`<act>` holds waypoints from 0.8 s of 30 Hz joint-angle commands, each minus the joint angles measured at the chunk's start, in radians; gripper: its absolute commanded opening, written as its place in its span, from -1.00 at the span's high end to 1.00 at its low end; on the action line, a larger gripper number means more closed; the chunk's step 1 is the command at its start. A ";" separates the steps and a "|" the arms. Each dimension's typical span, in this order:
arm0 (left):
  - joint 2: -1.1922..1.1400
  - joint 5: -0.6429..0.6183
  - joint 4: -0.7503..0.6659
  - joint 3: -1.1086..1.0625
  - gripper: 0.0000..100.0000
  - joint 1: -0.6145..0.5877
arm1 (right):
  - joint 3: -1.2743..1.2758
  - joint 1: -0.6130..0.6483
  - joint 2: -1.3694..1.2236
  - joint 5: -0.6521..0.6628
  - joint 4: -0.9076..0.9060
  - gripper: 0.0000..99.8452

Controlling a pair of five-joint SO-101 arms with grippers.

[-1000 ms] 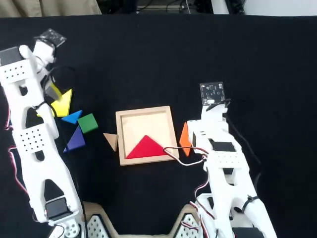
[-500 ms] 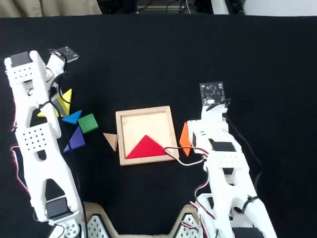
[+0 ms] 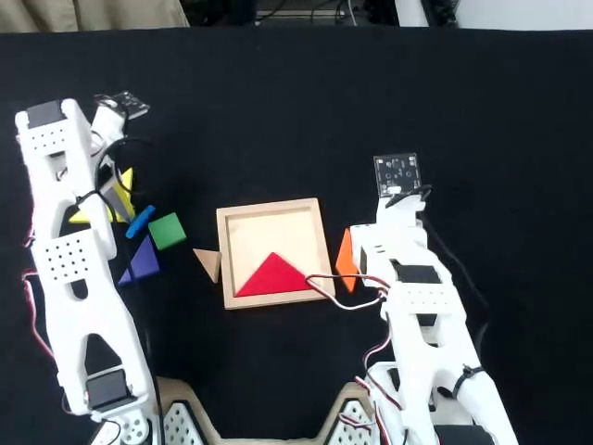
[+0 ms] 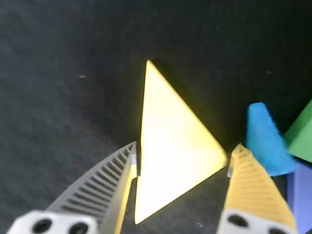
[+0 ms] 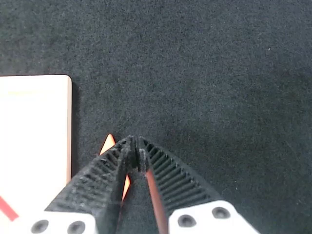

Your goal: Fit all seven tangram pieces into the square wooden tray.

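The square wooden tray [image 3: 318, 243] lies mid-table with a red triangle [image 3: 271, 275] in its near part. My left gripper [image 4: 185, 148] is over the loose pieces at the left, its fingers [image 4: 124, 175] open on both sides of the flat yellow triangle [image 4: 168, 156]. The arm [image 3: 69, 222] covers most of that yellow triangle [image 3: 126, 178]. A small blue triangle [image 3: 141, 222], a green square [image 3: 167, 231] and a purple triangle [image 3: 144, 260] lie beside it. A tan triangle [image 3: 208, 263] rests left of the tray. My right gripper [image 5: 134, 144] is shut above an orange piece [image 3: 346, 257] at the tray's right edge.
The blue triangle [image 4: 263, 139] sits tipped against the yellow finger's outer side, with the green square [image 4: 302, 131] just past it. Black cloth covers the table, with open room behind the tray and to its right. Both arm bases stand at the near edge.
My left arm swung right and came down over the yellow triangle, and its open fingers now straddle it. The blue triangle was nudged and now stands tilted. The right arm stayed still.
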State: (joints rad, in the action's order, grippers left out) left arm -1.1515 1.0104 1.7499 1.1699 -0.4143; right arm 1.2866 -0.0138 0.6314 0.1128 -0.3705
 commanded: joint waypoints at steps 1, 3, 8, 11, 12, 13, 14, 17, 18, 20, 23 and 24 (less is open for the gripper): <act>-0.002 -0.048 0.008 -0.001 0.42 -0.058 | -0.015 0.017 0.019 0.000 0.021 0.97; -0.005 -0.049 0.008 -0.001 0.42 -0.070 | -0.015 0.017 0.019 0.000 0.021 0.97; -0.009 -0.173 0.008 -0.002 0.42 -0.047 | -0.015 0.018 0.019 0.000 0.021 0.97; 0.005 -0.315 0.008 0.027 0.42 -0.042 | -0.015 0.018 0.019 0.000 0.021 0.97; 0.008 -0.351 0.008 0.048 0.42 -0.047 | -0.015 0.018 0.019 0.000 0.021 0.97; 0.006 -0.374 0.008 0.059 0.41 -0.050 | -0.015 0.018 0.019 0.000 0.021 0.97; 0.003 -0.387 0.009 0.067 0.41 -0.050 | -0.015 0.018 0.019 0.000 0.021 0.97; -0.025 -0.391 0.008 0.056 0.42 -0.053 | -0.015 0.018 0.019 0.000 0.021 0.97; -0.040 -0.391 0.008 0.056 0.42 -0.051 | -0.015 0.018 0.021 0.000 0.021 0.97; -0.084 -0.394 0.005 0.064 0.42 -0.050 | -0.015 0.018 0.021 0.000 0.021 0.97; -0.140 -0.397 -0.055 0.067 0.43 -0.056 | -0.015 0.018 0.021 0.000 0.021 0.97; -0.149 -0.402 -0.066 0.077 0.43 -0.061 | -0.015 0.018 0.021 0.000 0.021 0.97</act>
State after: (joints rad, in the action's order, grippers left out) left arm -1.2375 0.6268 1.7499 1.2405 -0.4572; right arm 1.2866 -0.0138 0.6314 0.1128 -0.3705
